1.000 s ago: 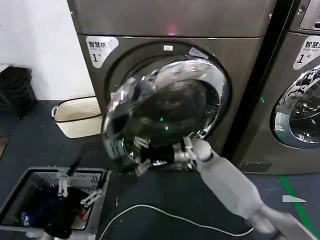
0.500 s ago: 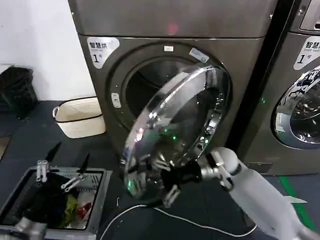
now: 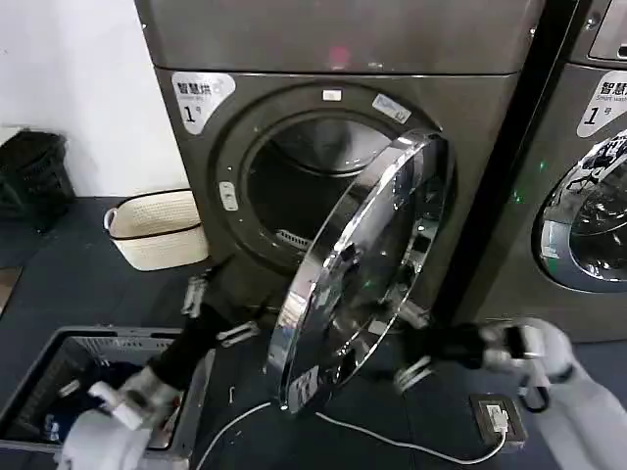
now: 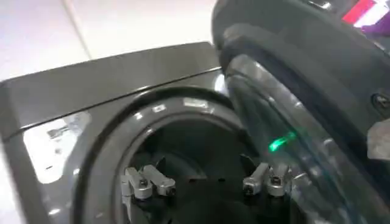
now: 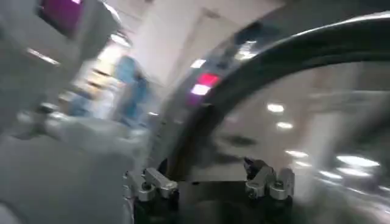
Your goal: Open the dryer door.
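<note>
The bronze-grey dryer (image 3: 196, 127) has its round opening (image 3: 294, 196) uncovered. The dryer door (image 3: 362, 264) stands swung far out, its chrome ring seen nearly edge-on. My right gripper (image 3: 411, 345) is open, low beside the door's outer face, with nothing between its fingers. In the right wrist view the right gripper (image 5: 210, 181) faces the mirror-like door (image 5: 292, 122). My left gripper (image 3: 217, 315) is open and empty, raised below the opening's lower left. In the left wrist view the left gripper (image 4: 206, 181) points into the drum, with the door (image 4: 286, 122) at one side.
A grey laundry basket (image 3: 39, 357) sits on the floor at lower left. A white basket (image 3: 157, 230) stands beside the dryer. A second machine (image 3: 588, 196) is at the right. A white cable (image 3: 392, 441) and a plug block (image 3: 490, 411) lie on the dark floor.
The door has swung from partly open to wide open. My right gripper has drawn back to the right, away from the door's lower rim. My left arm has risen from the basket toward the opening.
</note>
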You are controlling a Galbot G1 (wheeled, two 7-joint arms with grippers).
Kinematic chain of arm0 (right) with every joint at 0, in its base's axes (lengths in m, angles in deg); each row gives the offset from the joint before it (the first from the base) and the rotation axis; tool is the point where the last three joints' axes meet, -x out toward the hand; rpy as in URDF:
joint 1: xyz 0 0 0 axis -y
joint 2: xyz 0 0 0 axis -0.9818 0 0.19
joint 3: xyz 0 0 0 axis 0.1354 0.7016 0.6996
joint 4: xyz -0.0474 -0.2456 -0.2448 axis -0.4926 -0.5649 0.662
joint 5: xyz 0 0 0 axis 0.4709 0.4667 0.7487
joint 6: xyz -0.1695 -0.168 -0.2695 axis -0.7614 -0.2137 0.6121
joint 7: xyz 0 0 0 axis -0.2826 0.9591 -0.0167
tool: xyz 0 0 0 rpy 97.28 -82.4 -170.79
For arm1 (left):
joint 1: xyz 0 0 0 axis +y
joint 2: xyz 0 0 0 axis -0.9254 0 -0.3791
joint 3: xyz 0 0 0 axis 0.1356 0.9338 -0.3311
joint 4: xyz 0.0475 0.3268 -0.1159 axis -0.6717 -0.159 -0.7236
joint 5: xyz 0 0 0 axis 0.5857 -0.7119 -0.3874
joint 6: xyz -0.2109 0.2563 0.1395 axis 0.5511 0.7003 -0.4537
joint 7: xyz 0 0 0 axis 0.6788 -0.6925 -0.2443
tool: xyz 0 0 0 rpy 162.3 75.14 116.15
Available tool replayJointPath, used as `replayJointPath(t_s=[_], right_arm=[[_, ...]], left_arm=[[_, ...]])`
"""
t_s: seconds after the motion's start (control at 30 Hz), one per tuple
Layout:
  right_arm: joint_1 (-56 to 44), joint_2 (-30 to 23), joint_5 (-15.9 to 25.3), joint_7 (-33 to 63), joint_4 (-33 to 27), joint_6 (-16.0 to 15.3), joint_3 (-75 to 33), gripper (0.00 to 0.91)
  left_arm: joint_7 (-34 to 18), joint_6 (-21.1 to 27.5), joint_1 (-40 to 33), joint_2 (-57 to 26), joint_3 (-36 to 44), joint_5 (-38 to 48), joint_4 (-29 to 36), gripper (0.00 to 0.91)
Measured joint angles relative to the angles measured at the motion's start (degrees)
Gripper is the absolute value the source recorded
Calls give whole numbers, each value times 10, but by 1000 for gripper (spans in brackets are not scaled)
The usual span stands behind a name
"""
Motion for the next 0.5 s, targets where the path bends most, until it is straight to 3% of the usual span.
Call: replayJointPath(t_s=[0.13,0.3,0.4,0.5], right_arm=[[-104,-22,61,144,39,-1,-122,907],[-245,-92,185,367,108,-85,-273,907],[-288,-147,221,480,126,-155,-358,907],[-296,-199,261,569,127,-202,-435,907]], left_arm=[[3,-8,-32,-7,47,-2,-18,907],[3,-20,-66,-9,102,-2,-37,907],[3,-29,-86,-7,129,-1,-50,907],[3,-34,-104,-5,155,-1,-64,907]])
